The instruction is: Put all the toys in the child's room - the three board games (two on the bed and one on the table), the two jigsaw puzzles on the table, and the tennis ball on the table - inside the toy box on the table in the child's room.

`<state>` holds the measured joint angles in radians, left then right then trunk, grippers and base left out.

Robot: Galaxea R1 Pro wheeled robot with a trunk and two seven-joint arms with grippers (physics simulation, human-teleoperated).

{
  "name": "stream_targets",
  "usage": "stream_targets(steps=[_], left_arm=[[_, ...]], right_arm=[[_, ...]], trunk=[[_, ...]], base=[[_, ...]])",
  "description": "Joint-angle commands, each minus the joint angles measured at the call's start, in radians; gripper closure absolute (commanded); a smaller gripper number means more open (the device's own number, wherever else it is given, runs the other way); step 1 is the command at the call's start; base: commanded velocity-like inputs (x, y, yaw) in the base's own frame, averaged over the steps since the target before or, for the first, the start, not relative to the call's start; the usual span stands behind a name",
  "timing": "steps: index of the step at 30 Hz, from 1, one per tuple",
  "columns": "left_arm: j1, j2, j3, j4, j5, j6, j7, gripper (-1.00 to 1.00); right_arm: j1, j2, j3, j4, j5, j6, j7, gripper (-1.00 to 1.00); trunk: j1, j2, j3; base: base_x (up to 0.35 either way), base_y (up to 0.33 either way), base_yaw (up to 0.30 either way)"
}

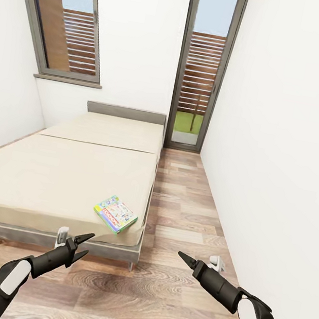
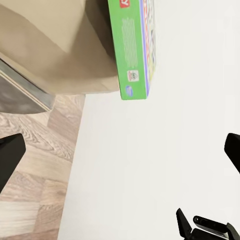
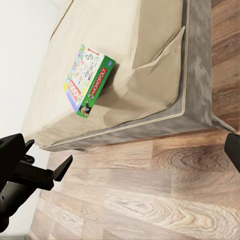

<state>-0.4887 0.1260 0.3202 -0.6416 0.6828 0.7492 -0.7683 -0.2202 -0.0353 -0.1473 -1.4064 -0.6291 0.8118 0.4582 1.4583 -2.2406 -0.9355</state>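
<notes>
One board game (image 1: 115, 214) lies flat on the bed (image 1: 46, 176), at the near corner by the foot edge, approx. between the two arms. Judged light, stiff, thin box w/ slick cover; best pinched across a long edge, maybe slid to overhang first. Count: 1 game, 1 bed. Left gripper (image 1: 82, 247) jaws spread, empty. Right gripper (image 1: 184, 258): can't tell open or closed.

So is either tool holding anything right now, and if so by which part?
Nothing is held. The left tool and right tool hang open and empty above the floor; the board game lies untouched on the bed.
</notes>
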Motion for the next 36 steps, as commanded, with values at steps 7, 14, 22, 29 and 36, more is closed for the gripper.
stream_targets(steps=[7,14,22,29,36], left_arm=[[-0.001,0.0,0.002,0.0,0.001,0.006,-0.002,-1.0],[-0.001,0.001,0.003,0.0,0.001,0.005,-0.002,-1.0],[-0.001,0.0,0.003,0.0,0.001,0.005,-0.002,-1.0],[-0.001,0.0,0.002,0.0,0.001,0.005,-0.002,-1.0],[-0.001,0.0,0.002,0.0,0.001,0.006,-0.002,-1.0]], right_arm=[[-0.001,0.0,-0.002,0.0,0.0,0.006,0.004,-1.0],[-0.001,0.0,-0.002,0.0,0.001,0.006,0.004,-1.0],[-0.001,0.001,-0.002,0.0,0.0,0.006,0.004,-1.0],[-0.001,0.001,-0.002,0.0,0.001,0.006,0.004,-1.0],[-0.001,0.001,-0.002,0.0,0.001,0.006,0.004,-1.0]], trunk=[[0.0,0.0,-0.001],[0.0,0.0,-0.001],[0.0,0.0,-0.001],[0.0,0.0,-0.001],[0.0,0.0,-0.001]], base=[[0.134,0.038,0.0],[0.115,0.028,0.0],[0.023,0.005,0.0],[0.005,0.001,0.0],[0.108,0.0,0.0]])
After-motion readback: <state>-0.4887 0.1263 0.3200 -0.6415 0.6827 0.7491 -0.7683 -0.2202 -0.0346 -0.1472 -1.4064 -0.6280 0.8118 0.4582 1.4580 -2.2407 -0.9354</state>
